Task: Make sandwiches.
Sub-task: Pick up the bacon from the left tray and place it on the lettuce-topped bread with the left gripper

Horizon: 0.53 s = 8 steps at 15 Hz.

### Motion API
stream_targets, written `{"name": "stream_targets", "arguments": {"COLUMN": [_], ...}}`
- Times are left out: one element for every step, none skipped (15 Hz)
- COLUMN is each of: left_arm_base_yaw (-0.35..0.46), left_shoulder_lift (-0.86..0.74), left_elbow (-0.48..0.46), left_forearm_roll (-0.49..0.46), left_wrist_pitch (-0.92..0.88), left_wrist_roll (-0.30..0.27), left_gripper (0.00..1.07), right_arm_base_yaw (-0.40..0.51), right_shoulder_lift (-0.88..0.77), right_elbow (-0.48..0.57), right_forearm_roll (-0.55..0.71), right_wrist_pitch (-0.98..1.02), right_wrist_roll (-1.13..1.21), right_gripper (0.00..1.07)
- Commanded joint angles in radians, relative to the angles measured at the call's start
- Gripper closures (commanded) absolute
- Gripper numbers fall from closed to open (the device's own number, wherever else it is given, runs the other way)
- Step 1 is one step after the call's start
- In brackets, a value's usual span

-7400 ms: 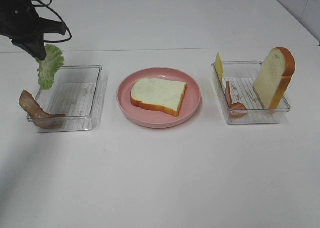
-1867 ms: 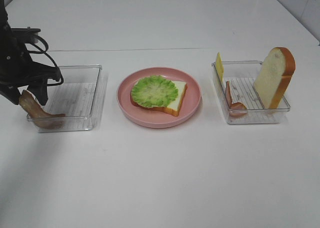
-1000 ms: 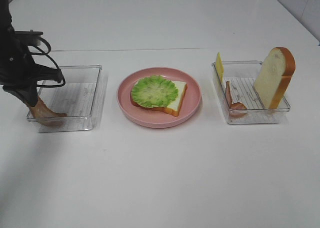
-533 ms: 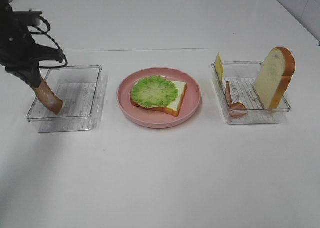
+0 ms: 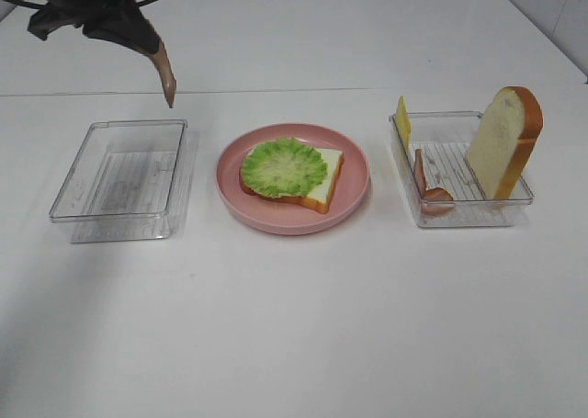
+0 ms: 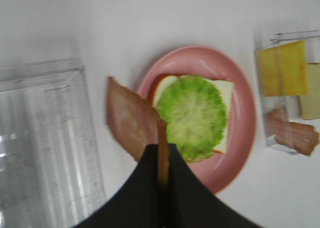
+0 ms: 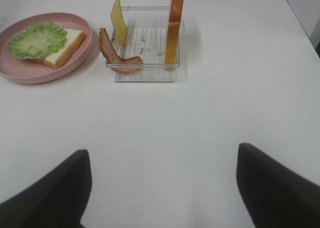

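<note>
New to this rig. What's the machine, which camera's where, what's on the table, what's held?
A robot with two gripper-tipped arms. One picture is from a high camera, two from wrist cameras. On the white table: a round pink plate with a white bread slice under a green lettuce leaf; an empty clear plastic tray left; a second clear tray right, with a yellow cheese slice, a curled bacon strip and an upright bread slice. The left gripper is shut on a brown-red bacon strip in mid-air. The right gripper is open, empty.

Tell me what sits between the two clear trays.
In the exterior high view, the pink plate lies between the left tray and the right tray, carrying a bread slice topped with lettuce.
</note>
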Motion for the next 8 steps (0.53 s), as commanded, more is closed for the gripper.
{"name": "stream_targets", "arguments": {"left_arm_base_yaw": [-0.039,-0.073,-0.096,-0.115,-0.133,-0.150,-0.176,-0.186], "left_shoulder_lift": [0.030,0.065,0.096,0.124,0.151,0.172,0.206,0.220], "left_elbow": [-0.004,-0.004,-0.004,-0.004,-0.004,-0.004,-0.004,-0.004], "left_forearm_roll": [-0.191,-0.280,-0.331,-0.375,-0.404,-0.437,-0.491,-0.509], "left_wrist_pitch": [-0.016,-0.028,-0.042,-0.054,-0.065,-0.072,-0.085,-0.087], "left_wrist_roll": [0.116,0.158,0.175,0.181,0.198,0.211,0.234,0.245], "left_gripper": [1.07,1.07,1.07,1.07,1.07,1.07,1.07,1.07], "right_arm_base_yaw": [-0.007,-0.007,-0.007,-0.007,-0.007,-0.007,-0.007,-0.007], "right_shoulder_lift": [-0.015,-0.015,-0.015,-0.015,-0.015,-0.015,-0.015,-0.015], "right_elbow": [0.001,0.001,0.001,0.001,0.001,0.001,0.001,0.001], "right_forearm_roll": [0.002,0.002,0.002,0.002,0.002,0.002,0.002,0.002], "right_wrist_pitch": [-0.010,-0.010,-0.010,-0.010,-0.010,-0.010,-0.010,-0.010], "right_wrist_roll": [-0.008,-0.008,-0.008,-0.008,-0.008,-0.008,-0.008,-0.008], "right_gripper": [0.31,0.31,0.31,0.31,0.31,0.31,0.31,0.31]}}
